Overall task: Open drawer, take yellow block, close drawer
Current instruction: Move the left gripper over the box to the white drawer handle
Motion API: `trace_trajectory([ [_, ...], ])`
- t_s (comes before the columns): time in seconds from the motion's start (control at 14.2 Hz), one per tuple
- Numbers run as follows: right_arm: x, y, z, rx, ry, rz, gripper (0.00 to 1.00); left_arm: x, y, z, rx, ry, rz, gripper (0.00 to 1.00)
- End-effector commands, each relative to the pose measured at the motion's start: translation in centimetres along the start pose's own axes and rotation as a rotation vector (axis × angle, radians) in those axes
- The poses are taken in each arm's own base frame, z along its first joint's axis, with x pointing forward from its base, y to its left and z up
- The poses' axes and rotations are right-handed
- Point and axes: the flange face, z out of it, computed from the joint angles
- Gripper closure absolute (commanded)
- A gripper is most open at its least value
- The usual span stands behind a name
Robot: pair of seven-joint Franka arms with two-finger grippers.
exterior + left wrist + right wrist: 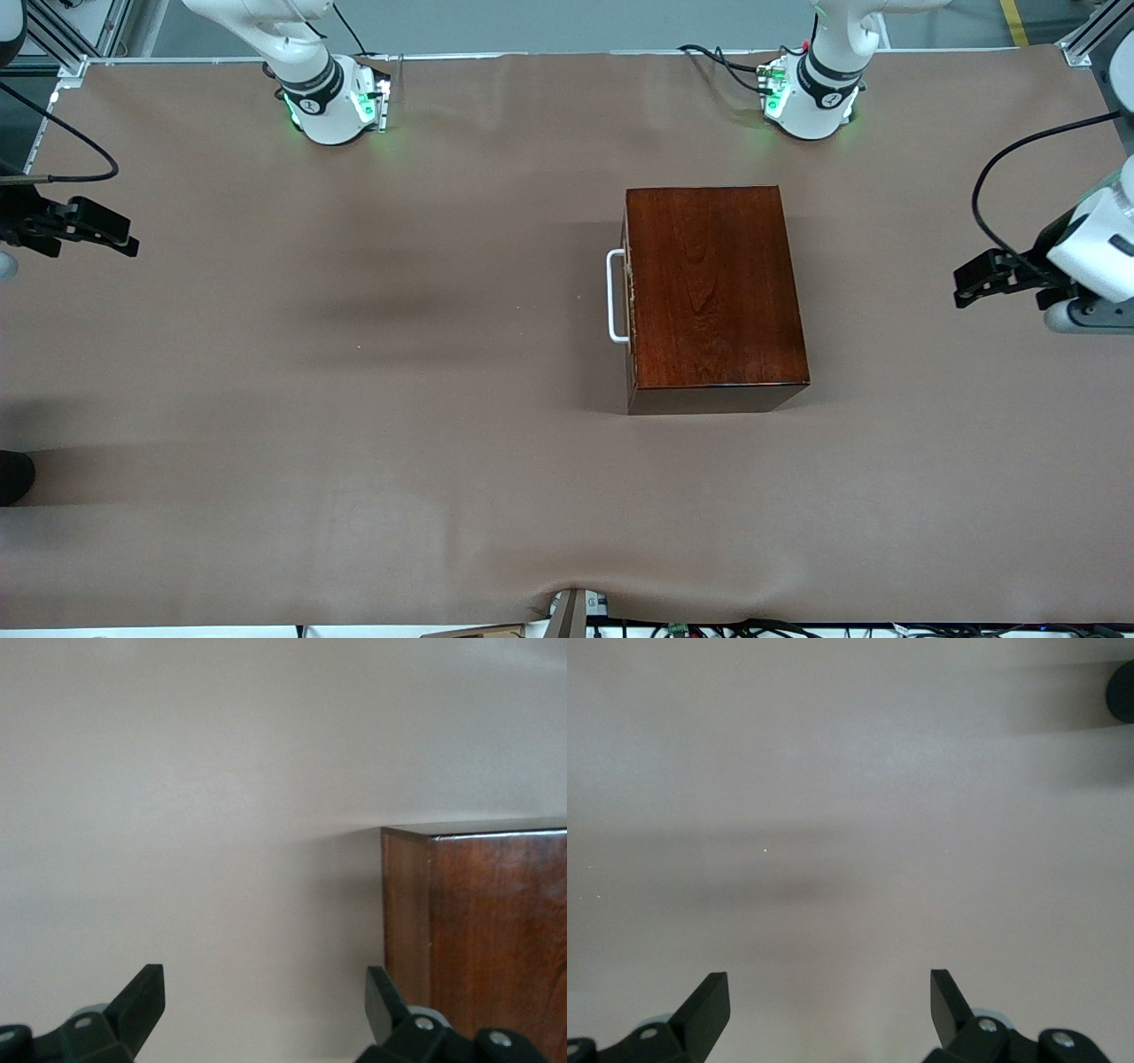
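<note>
Currently the right claw (124, 241) hangs over the table (354, 399) edge at the right arm's end, fingers spread wide with nothing between them; its wrist view shows both fingertips (709, 1001) apart above bare brown cloth. That arm waits. Toward the left arm's end of the table, roughly midway between the robots' edge and the camera's edge, sits the dark reddish-brown wooden box (716, 288). Its drawer (628, 292) is pushed fully in, and the white handle (615, 296) on its front faces the right arm's end. The yellow block cannot be seen. At the left arm's end, the left claw (961, 288) hovers over the table edge, also spread and empty, with a corner of the box (478, 930) in its wrist view.
</note>
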Motion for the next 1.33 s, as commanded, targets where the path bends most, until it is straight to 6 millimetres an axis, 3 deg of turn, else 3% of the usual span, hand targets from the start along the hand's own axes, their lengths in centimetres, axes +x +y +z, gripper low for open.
trace_trajectory([
  [0.0, -0.7, 0.0, -0.5, 0.000, 0.010, -0.002, 0.00, -0.2, 5.4, -0.5, 0.019, 0.007, -0.020, 0.00],
  [0.21, -0.7, 0.0, -0.5, 0.000, 0.010, -0.002, 0.00, -0.9, 12.6, 1.1, 0.030, -0.019, -0.085, 0.00],
  [0.42, -0.7, 0.0, -0.5, 0.000, 0.012, -0.002, 0.00, -1.6, 17.6, 2.8, 0.067, -0.029, -0.118, 0.00],
  [1.05, -0.8, 0.0, -0.7, 0.000, 0.012, -0.002, 0.00, -4.7, 36.5, 11.9, 0.175, -0.027, -0.269, 0.00],
  [1.26, -0.8, 0.0, -0.7, 0.000, 0.012, -0.002, 0.00, -6.3, 41.4, 13.3, 0.160, 0.044, -0.301, 0.00],
])
